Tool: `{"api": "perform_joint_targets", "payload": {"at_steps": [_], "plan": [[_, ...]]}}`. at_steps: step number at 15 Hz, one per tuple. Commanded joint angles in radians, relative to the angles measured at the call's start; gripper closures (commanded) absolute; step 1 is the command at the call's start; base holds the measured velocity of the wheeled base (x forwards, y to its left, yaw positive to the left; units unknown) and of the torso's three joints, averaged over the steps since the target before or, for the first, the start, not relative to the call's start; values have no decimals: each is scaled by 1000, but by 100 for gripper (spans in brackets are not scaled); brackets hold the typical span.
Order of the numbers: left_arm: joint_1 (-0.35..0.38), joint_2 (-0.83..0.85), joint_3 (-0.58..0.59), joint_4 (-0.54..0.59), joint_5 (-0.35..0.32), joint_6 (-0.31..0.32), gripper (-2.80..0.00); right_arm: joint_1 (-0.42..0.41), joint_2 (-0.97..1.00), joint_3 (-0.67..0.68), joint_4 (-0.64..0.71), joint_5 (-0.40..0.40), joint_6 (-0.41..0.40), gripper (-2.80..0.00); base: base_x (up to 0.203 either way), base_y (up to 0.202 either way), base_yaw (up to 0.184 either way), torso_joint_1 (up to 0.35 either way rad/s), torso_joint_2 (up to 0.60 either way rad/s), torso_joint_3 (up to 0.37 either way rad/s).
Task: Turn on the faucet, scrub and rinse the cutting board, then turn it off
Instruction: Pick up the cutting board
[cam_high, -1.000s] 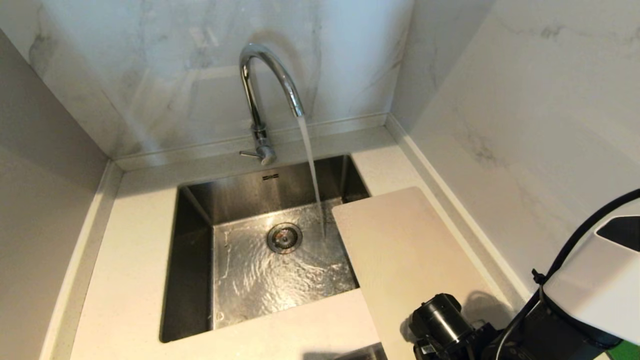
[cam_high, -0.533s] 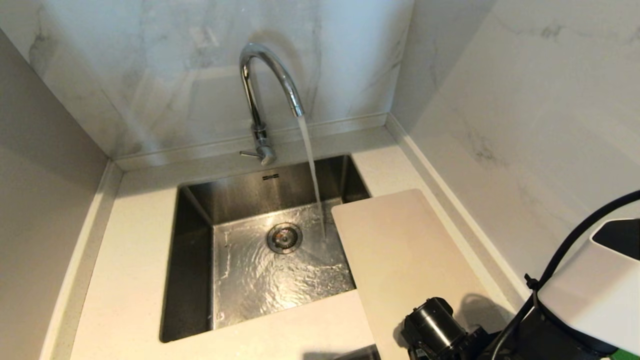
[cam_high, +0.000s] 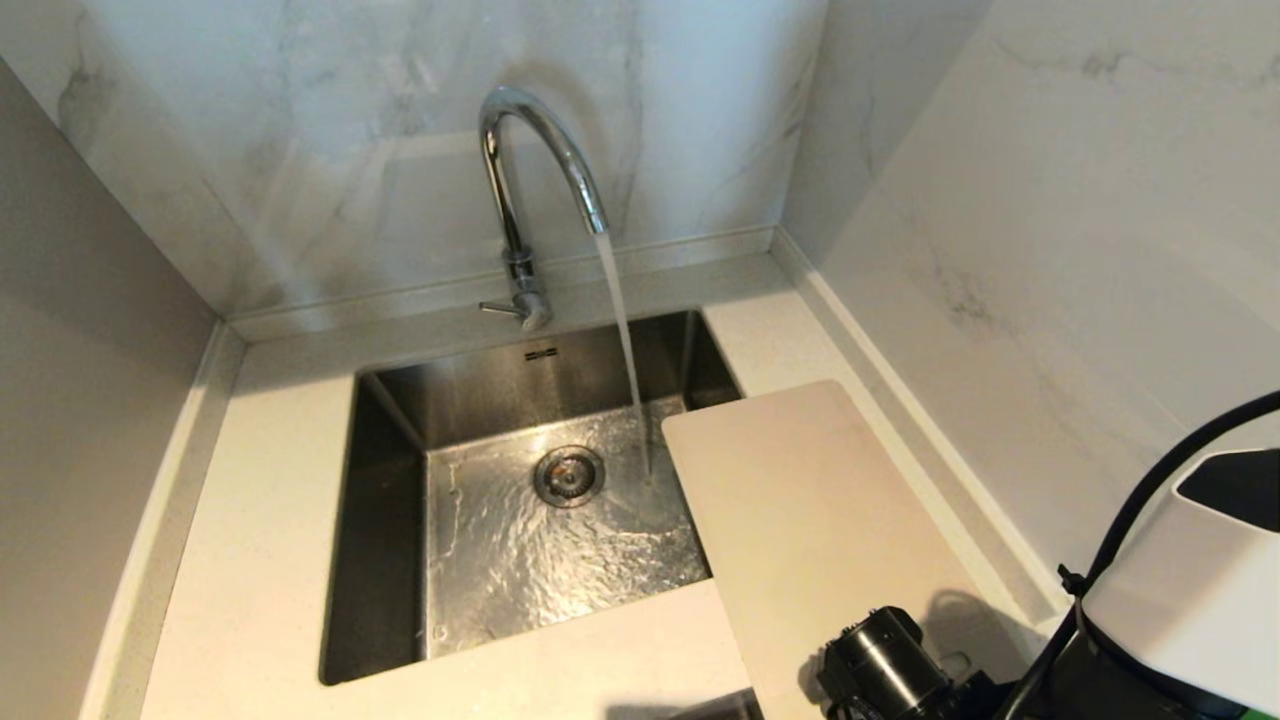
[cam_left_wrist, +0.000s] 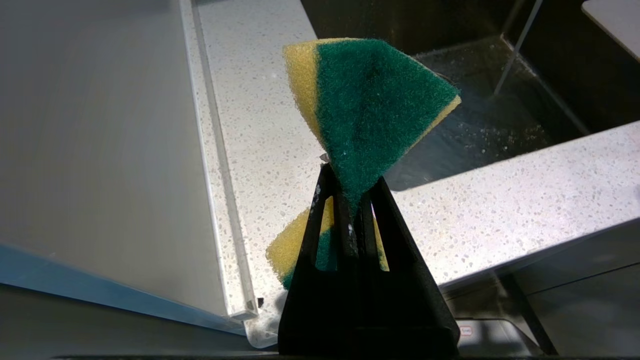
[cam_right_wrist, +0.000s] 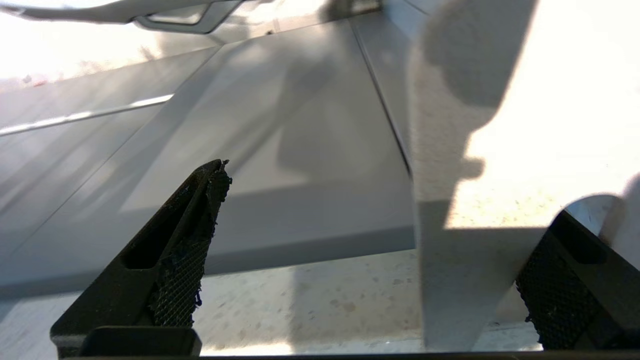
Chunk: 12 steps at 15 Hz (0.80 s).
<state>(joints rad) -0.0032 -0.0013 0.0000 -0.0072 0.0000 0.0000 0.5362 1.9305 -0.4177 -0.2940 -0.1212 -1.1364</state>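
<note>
The chrome faucet (cam_high: 520, 180) stands behind the sink (cam_high: 380, 520), and a stream of water (cam_high: 622, 330) runs from its spout onto the sink floor. Its thin lever (cam_high: 497, 309) sticks out at the base. The pale cutting board (cam_high: 800, 510) lies flat on the counter to the right, its left edge overhanging the sink. My right arm's wrist (cam_high: 885, 665) hovers over the board's near end, hiding that end. My right gripper (cam_right_wrist: 392, 190) is open wide with nothing held. My left gripper (cam_left_wrist: 350, 185) is shut on a green and yellow sponge (cam_left_wrist: 370, 110) above the counter's front left.
Marble walls close in behind and to the right of the speckled counter (cam_high: 270, 520). A raised strip (cam_high: 930, 440) runs along the right wall beside the board. The drain (cam_high: 568, 475) sits mid-sink under rippling water. The sink's near corner (cam_left_wrist: 480, 125) lies beyond the sponge.
My right wrist has barely moved over the board's near end. The water keeps running and the board lies where it was.
</note>
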Motion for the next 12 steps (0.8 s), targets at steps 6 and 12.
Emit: {"api": "perform_joint_targets", "payload": {"at_steps": [6,12], "plan": [[0,-1,1,0,0,0,0,-12,40,49,-90,2,-9,-280,0,0,0,0,0,0],[0,-2,1,0,0,0,0,-12,78,52,-93,3,-13,-280,0,0,0,0,0,0]]}}
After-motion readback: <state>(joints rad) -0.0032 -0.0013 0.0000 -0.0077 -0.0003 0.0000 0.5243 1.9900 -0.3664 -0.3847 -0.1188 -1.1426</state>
